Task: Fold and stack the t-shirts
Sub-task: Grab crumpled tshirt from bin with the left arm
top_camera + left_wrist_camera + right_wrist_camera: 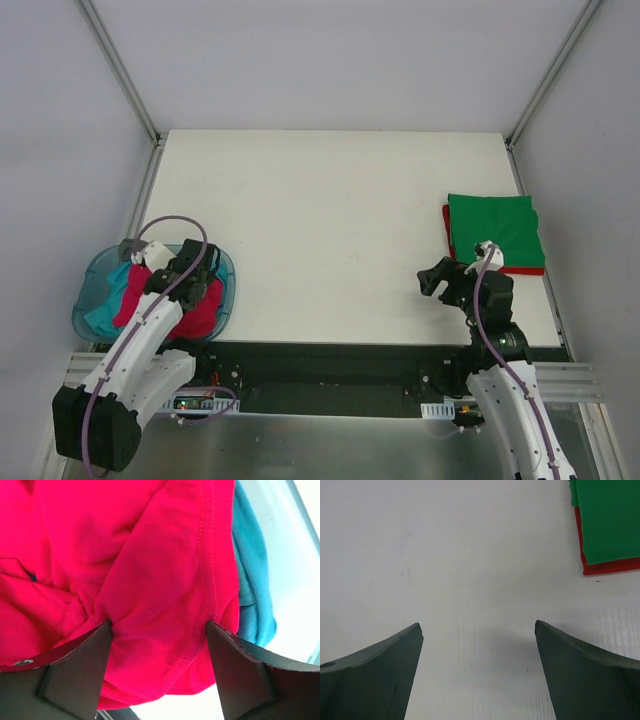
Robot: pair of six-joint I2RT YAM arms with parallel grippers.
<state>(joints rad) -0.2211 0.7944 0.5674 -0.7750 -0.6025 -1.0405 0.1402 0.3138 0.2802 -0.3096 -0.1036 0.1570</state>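
The left gripper [159, 625] sits in the tub [90, 268] at the table's [320, 200] near left, jaws spread wide, both tips pressed into a crumpled red shirt [150, 555] that bulges between them. A teal shirt [252, 580] lies beside the red one, against the tub wall. The right gripper [479, 626] hovers over bare table, jaws wide apart and holding nothing. Just beyond it to the right, a folded green shirt [495, 228] lies on a folded red shirt [610, 568], whose edge shows along two sides

White table [320, 210] bearing red folded t-shirt [608, 568] and blue tub [86, 295]
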